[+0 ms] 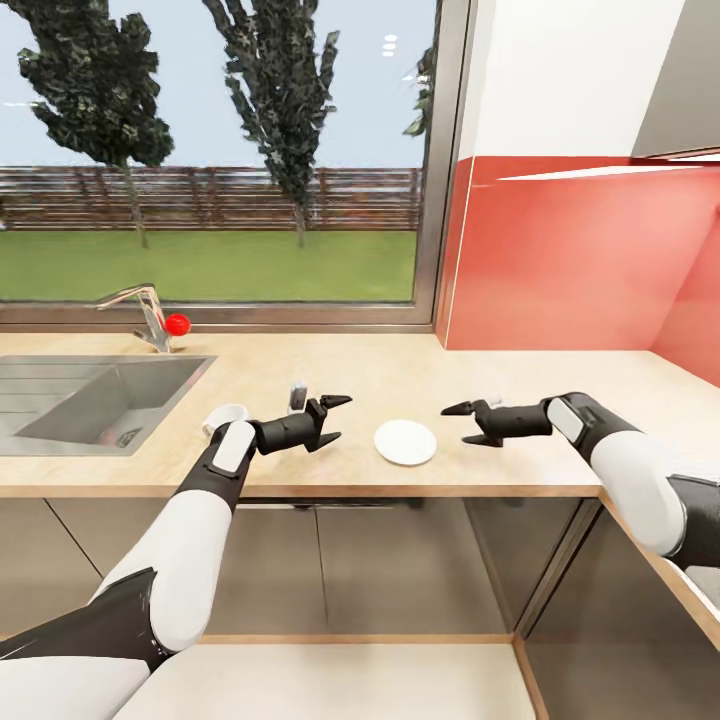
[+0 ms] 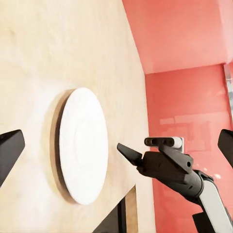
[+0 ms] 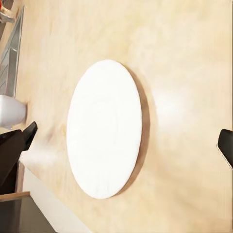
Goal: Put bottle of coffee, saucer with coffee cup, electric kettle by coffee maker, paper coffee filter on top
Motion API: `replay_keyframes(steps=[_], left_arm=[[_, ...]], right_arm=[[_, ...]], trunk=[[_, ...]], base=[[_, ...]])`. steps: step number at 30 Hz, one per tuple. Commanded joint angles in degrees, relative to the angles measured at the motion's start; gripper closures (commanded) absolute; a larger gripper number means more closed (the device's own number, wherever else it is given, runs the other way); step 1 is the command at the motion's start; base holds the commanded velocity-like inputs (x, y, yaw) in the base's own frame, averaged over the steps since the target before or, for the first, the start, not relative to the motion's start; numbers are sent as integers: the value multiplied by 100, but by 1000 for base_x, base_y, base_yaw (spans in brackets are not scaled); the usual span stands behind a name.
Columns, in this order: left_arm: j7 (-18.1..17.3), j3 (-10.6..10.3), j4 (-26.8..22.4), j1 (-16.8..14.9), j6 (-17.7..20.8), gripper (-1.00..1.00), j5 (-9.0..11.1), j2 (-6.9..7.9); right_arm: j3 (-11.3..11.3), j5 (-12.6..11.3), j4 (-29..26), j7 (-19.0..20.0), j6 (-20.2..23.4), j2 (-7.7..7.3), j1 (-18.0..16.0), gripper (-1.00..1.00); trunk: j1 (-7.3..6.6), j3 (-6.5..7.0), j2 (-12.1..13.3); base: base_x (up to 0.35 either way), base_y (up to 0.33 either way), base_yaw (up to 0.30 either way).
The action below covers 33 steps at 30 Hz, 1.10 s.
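The white saucer lies flat on the light wood countertop, near its front edge. Both grippers hover just above the worktop, pointing at the saucer from opposite sides. My left gripper is open and empty to its left; my right gripper is open and empty to its right. The white coffee cup stands behind my left wrist, beside the sink. The wrist views look across the saucer, one with the right gripper beyond it, the other with the cup. The coffee maker, coffee bottle and kettle are out of view.
A steel sink with a faucet and a red round thing takes up the left of the counter. A small camera sits on my left gripper. A red backsplash closes off the right corner; a window runs behind.
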Motion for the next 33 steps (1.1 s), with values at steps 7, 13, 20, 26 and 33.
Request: replay_keyframes(steps=[7,13,20,26,33], left_arm=[[-33,46,65,-7,38,-100,-46,-9],[-33,41,96,-7,38,-100,-46,-9],[-34,39,99,-7,38,-100,-46,-9],[-35,40,105,-7,38,-100,-46,-9],[-36,45,114,-7,38,-100,-46,-9]], right_arm=[[-9,-32,76,-14,-125,140,28,-100],[-11,-32,102,-14,-137,252,32,-100],[-11,-32,103,-14,-137,300,36,-100],[-11,-32,111,-14,-137,356,37,-100],[-11,-35,205,-6,-129,405,37,-100]], trunk=[[0,-6,-4],[0,-6,-4],[0,-6,-4],[0,-6,-4],[0,-6,-4]], base=[[7,-5,0],[33,-33,0],[83,-71,0],[84,-61,0],[17,-11,0]])
